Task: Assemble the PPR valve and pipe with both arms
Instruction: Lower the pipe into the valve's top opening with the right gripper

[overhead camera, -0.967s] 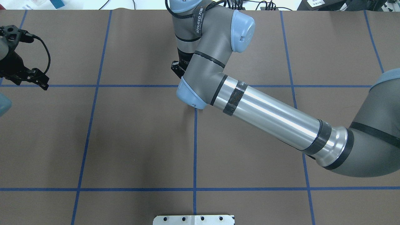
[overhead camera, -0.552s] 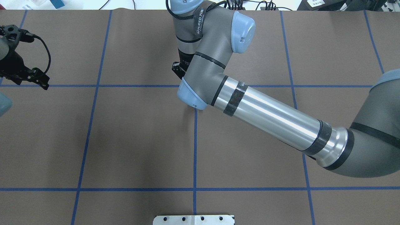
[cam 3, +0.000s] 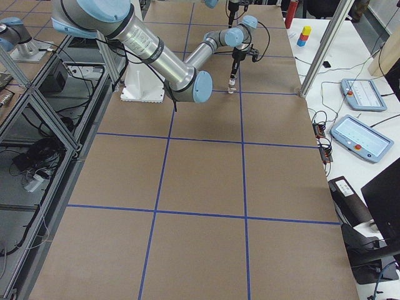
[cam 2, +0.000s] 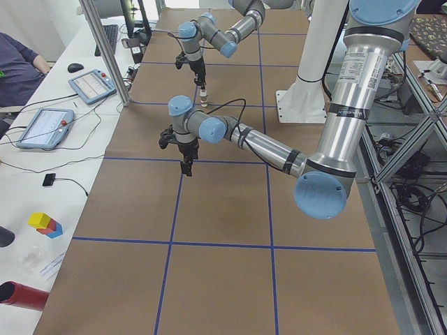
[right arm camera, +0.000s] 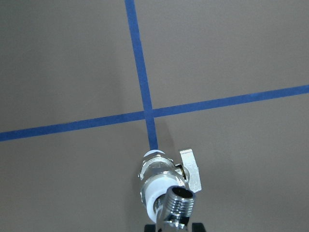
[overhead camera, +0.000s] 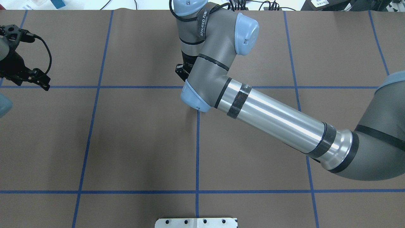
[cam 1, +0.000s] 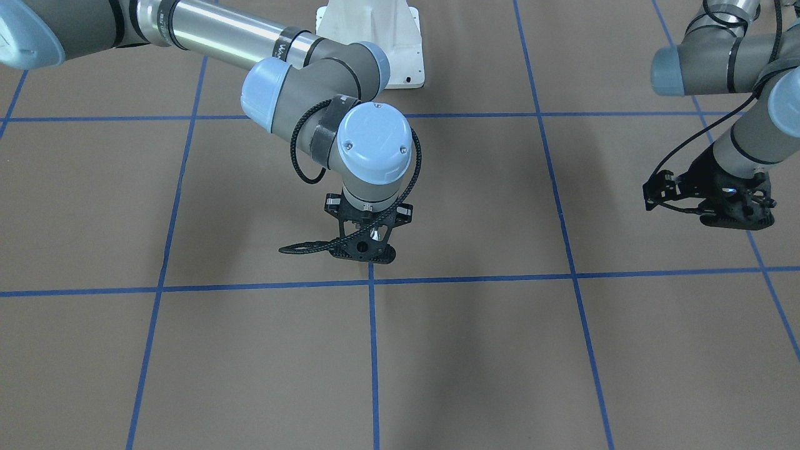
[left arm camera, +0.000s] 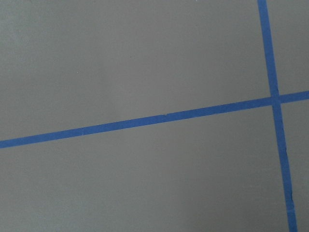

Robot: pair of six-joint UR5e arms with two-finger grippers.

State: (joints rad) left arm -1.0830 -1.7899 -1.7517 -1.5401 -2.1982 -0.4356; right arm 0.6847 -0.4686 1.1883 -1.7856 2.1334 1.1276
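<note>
In the right wrist view the white-collared PPR valve stands upright on the blue tape line, its handle to the right. The silver threaded pipe sits in its top. My right gripper is shut on the pipe, and only its black fingertips show at the bottom edge. In the front view the right gripper points straight down near the mat's middle. In the overhead view the right arm hides the parts. My left gripper hangs far off to the side, looks open and holds nothing.
A brown mat with a blue tape grid covers the table. The white bolted pedestal stands at the robot's side. A metal post and a side desk with tablets lie beyond the far edge.
The right arm's wrist has shifted slightly toward the robot and to the right. The left gripper has not moved. No grip has changed.
</note>
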